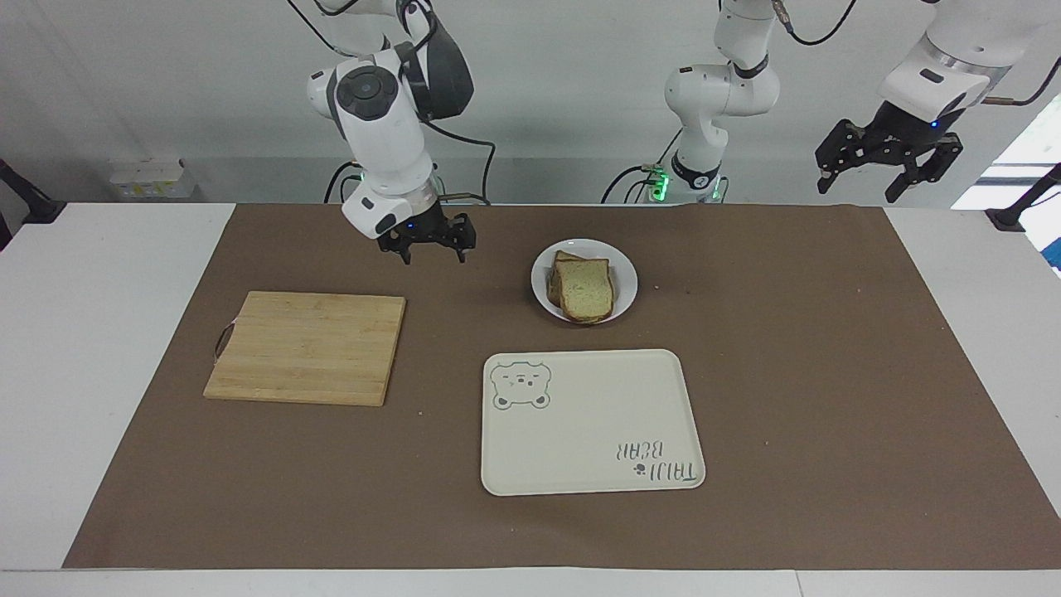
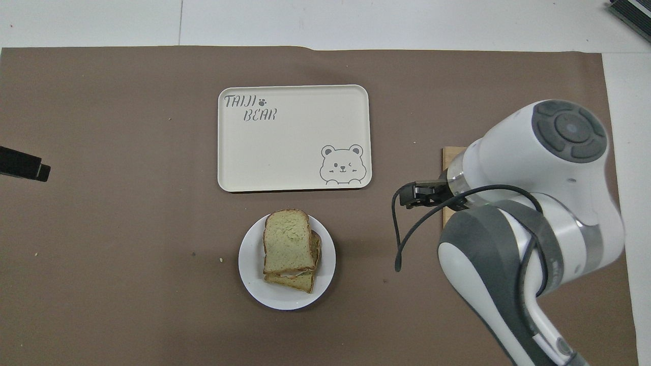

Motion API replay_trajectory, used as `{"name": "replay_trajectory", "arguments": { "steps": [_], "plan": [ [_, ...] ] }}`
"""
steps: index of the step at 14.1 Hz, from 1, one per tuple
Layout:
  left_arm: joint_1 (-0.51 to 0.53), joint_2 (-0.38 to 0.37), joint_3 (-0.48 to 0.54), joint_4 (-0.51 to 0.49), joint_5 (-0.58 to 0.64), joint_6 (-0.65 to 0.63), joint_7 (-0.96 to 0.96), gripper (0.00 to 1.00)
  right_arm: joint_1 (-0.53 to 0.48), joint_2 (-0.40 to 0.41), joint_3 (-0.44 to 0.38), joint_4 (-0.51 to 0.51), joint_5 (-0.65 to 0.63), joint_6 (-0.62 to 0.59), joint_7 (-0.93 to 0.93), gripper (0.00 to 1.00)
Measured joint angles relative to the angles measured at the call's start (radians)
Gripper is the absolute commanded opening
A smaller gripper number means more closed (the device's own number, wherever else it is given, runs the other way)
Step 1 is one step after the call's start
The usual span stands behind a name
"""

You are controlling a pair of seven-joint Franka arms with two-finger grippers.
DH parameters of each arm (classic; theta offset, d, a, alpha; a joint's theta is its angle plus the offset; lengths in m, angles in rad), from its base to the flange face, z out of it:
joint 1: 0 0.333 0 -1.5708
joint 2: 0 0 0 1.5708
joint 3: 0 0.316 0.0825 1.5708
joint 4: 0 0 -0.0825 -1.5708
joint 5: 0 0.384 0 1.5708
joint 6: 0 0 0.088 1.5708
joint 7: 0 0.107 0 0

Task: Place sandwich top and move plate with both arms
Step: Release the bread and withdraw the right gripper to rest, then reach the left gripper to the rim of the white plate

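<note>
Sandwich top (image 1: 587,290) lay on the stack on the plate (image 1: 623,278) at frame centre, hiding the layers beneath. Right gripper (image 1: 428,251) hung splayed and empty upper left; left gripper (image 1: 888,168), also spread, upper right. Right arm masked most of the cutting board (image 2: 446,154) overhead.

The table (image 1: 108,348) carries a brown mat (image 1: 829,373). On the mat: a board (image 1: 307,348) under the right claw (image 1: 433,247), a plate (image 1: 623,278) beside that claw, a tray (image 1: 590,423) farther out.
</note>
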Motion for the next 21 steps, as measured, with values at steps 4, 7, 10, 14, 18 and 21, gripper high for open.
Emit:
{"name": "replay_trajectory", "arguments": {
  "steps": [4,7,10,14,18,21],
  "plan": [
    [0.000,0.000,0.001,0.000,0.000,0.002,0.000,1.00,-0.122,-0.025,-0.002,0.000,-0.005,-0.019,-0.095,1.00],
    [0.001,0.000,0.005,0.000,0.001,0.010,0.000,1.00,-0.200,-0.050,-0.003,0.000,-0.035,-0.030,-0.158,1.00],
    [0.006,0.000,0.010,-0.001,0.002,0.018,0.000,1.00,-0.253,-0.081,-0.003,0.001,-0.058,-0.045,-0.193,1.00],
    [0.017,-0.006,0.015,-0.020,0.002,0.040,0.000,1.00,-0.302,-0.106,-0.002,0.038,-0.081,-0.044,-0.195,1.00],
    [0.017,-0.032,0.013,-0.064,0.001,0.056,0.000,1.00,-0.336,-0.109,-0.003,0.119,-0.082,-0.101,-0.197,1.00],
    [0.014,-0.081,0.005,-0.152,-0.007,0.109,0.001,1.00,-0.347,-0.110,-0.003,0.183,-0.082,-0.164,-0.225,1.00]
  ]
}}
